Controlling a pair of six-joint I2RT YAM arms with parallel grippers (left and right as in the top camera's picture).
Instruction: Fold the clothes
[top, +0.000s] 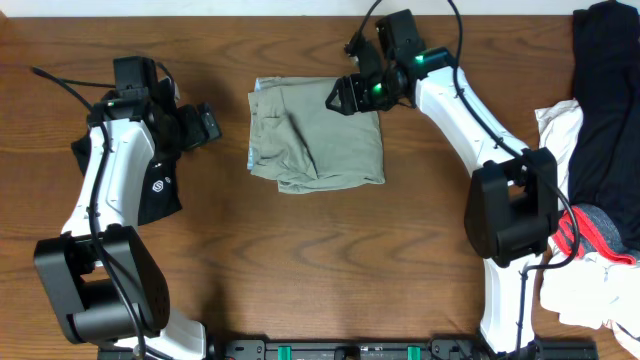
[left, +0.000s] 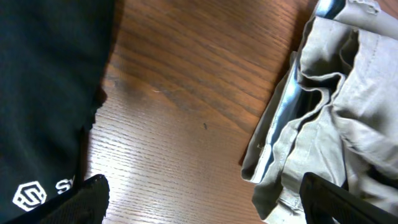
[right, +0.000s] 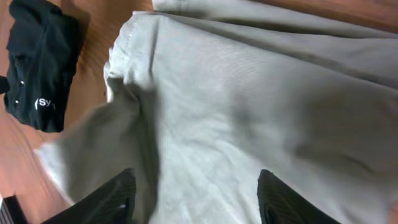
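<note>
Over the khaki shorts (right: 249, 93), right pincer (right: 199, 202) partly spread.

Your overhead view looks straight down on the whole worktop (top: 330, 270). Your left wrist view sits close beside the shorts (top: 315, 135), facing their left edge. Your right wrist view hangs just above the shorts, facing the black garment (right: 40, 62) left of them. Both wrist views share both.
</note>
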